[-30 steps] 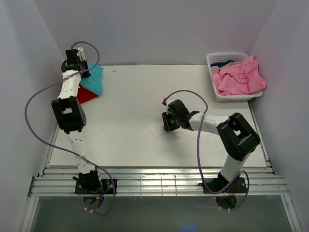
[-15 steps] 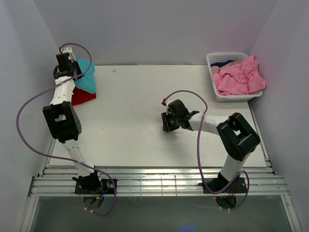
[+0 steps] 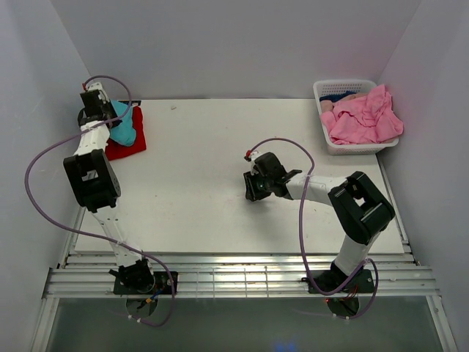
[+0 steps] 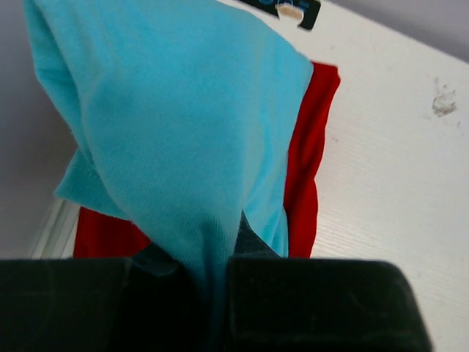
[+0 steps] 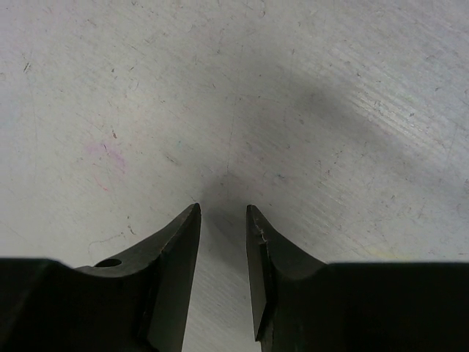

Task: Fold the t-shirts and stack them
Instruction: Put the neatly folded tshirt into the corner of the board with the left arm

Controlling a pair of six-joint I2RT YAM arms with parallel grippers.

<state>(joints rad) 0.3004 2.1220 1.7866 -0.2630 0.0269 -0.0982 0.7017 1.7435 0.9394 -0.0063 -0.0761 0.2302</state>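
A teal t-shirt [image 3: 124,126] hangs bunched from my left gripper [image 3: 105,117] at the table's far left corner, draped over a folded red t-shirt [image 3: 128,142] lying flat beneath it. In the left wrist view the teal t-shirt [image 4: 176,125] runs down between the shut jaws, with the red t-shirt [image 4: 308,161] showing on both sides. My right gripper [image 3: 250,188] rests low over the bare table near the middle. Its fingers [image 5: 176,249] stand apart with nothing between them. Pink t-shirts [image 3: 363,117] spill out of the basket at the far right.
A white slotted basket [image 3: 333,143] stands at the far right corner with something dark blue inside. Grey walls close in the left, back and right sides. The left wall lies close beside the left gripper. Purple cables loop off both arms.
My left gripper has carried the teal t-shirt leftward toward the wall, so it now sits gathered over the red one. The right arm has hardly moved.
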